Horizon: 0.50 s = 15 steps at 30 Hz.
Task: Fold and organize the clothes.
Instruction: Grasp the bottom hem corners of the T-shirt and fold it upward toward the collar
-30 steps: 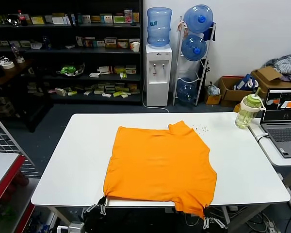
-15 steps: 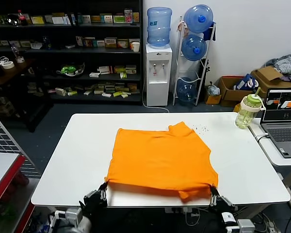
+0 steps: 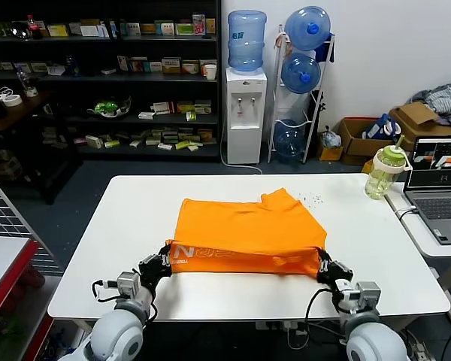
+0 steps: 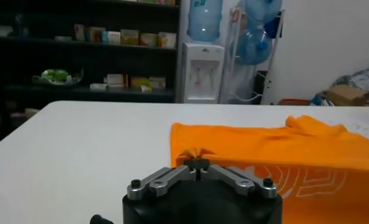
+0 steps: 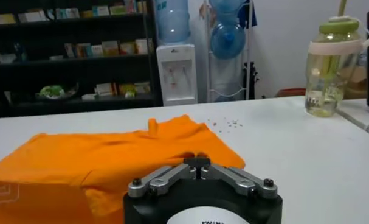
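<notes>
T-shirt (image 3: 244, 233) hem corner pinched in left fingers (image 3: 162, 262), near sleeve end in right fingers (image 3: 322, 264)

A white bench (image 3: 120, 226) with rounded corners carries the things. An orange T-shirt (image 3: 248, 226) lies on it, a little toward the far edge and roughly midway across. The shirt's near side is being turned over onto the rest of the cloth, so a band with white printed lettering (image 3: 203, 253) faces up along the near fold. One sleeve (image 3: 280, 199) sticks out at the far side. A scatter of small dark specks (image 3: 313, 200) lies on the bare top just past that sleeve, toward the far right corner. The rest of the top around the shirt is plain white surface.
</notes>
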{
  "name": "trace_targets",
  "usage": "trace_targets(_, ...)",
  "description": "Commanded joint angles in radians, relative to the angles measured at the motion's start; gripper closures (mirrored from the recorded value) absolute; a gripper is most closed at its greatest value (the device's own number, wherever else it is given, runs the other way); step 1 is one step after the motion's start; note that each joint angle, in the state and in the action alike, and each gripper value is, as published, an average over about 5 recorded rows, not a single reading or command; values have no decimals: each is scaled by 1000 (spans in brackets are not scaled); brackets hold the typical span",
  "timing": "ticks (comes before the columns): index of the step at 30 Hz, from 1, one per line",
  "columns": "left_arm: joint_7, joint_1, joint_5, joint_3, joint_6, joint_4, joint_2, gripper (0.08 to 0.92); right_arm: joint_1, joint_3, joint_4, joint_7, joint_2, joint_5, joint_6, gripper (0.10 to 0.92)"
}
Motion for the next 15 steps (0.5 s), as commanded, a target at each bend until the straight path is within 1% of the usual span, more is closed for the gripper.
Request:
trace_targets(1, -11, -156, -20, 56, 23, 136, -19, 909, 168, -63, -97, 20, -38, 58, -31, 901)
trace_targets(11, -10, -200, 2, 84, 37, 211, -54, 909, 244, -115, -180, -4, -21, 42, -26, 900)
trace_targets(13, -10, -199, 4, 83, 53, 215, -56, 903, 252, -119, -193, -20, -17, 33, -22, 881)
trace_targets(15, -13, -192, 5, 80, 65, 212, -56, 872, 253, -121, -200, -40, -14, 28, -13, 836)
